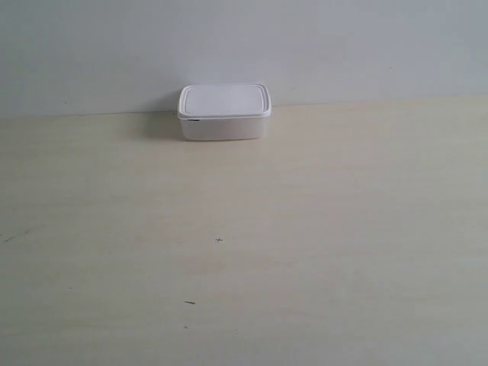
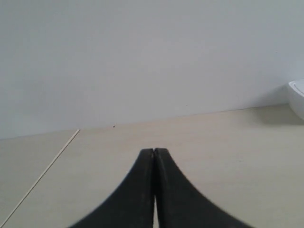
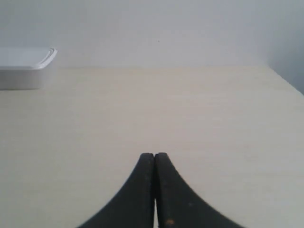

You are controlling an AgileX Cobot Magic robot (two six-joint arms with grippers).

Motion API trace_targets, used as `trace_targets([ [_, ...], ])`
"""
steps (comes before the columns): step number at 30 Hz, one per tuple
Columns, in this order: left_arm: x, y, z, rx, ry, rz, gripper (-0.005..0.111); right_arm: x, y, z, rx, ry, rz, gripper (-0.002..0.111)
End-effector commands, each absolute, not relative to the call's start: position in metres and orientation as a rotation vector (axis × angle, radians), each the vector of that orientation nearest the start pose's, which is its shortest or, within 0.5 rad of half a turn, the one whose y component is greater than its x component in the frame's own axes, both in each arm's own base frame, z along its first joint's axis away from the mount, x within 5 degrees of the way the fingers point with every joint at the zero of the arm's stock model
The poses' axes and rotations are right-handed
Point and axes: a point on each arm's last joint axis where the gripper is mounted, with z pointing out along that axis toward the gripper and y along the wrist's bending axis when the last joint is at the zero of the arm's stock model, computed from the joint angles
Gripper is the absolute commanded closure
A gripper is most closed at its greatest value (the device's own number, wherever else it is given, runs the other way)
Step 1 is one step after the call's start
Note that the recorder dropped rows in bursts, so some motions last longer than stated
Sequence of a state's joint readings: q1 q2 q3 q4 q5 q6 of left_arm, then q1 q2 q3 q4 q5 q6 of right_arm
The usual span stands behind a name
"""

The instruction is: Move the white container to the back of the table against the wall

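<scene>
The white container [image 1: 224, 111], lid on, stands at the far edge of the beige table [image 1: 305, 229], touching or nearly touching the grey-white wall [image 1: 244, 46]. No arm shows in the exterior view. In the left wrist view my left gripper [image 2: 154, 151] is shut with nothing in it, and only the container's rounded edge [image 2: 298, 97] shows at the picture's border, well away from the tips. In the right wrist view my right gripper [image 3: 154, 155] is shut and empty too, with the container [image 3: 23, 66] far off near the wall.
A few tiny dark specks [image 1: 219, 240] mark the tabletop. A thin seam line [image 2: 42, 173] runs across the table in the left wrist view. The table's side edge [image 3: 285, 80] shows in the right wrist view.
</scene>
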State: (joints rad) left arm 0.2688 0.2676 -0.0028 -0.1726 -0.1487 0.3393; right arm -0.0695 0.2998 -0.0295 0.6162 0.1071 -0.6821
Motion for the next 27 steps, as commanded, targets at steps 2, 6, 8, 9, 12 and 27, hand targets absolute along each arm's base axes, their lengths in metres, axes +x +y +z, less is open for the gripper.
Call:
trace_targets([
  [2,0.074,0.022,0.204,-0.085,1.654,0.352,0.107,0.077,0.001,0.182,-0.124,1.895,-0.086,0.108],
  [6,0.074,0.022,0.205,-0.085,1.650,0.352,0.107,0.075,0.002,0.180,-0.192,1.914,-0.122,0.108],
  [8,0.074,0.021,0.204,-0.084,1.658,0.350,0.107,0.075,0.001,0.179,-0.245,1.923,-0.163,0.108],
  [9,0.073,0.021,0.203,-0.083,1.669,0.346,0.107,0.074,0.001,0.178,-0.270,1.929,-0.180,0.108],
  [12,0.073,0.019,0.195,-0.077,1.757,0.322,0.107,0.072,0.002,0.174,-0.342,1.971,-0.208,0.108],
  [27,0.068,0.016,0.181,-0.062,1.908,0.275,0.107,0.067,0.003,0.177,-0.349,1.922,-0.215,0.108],
])
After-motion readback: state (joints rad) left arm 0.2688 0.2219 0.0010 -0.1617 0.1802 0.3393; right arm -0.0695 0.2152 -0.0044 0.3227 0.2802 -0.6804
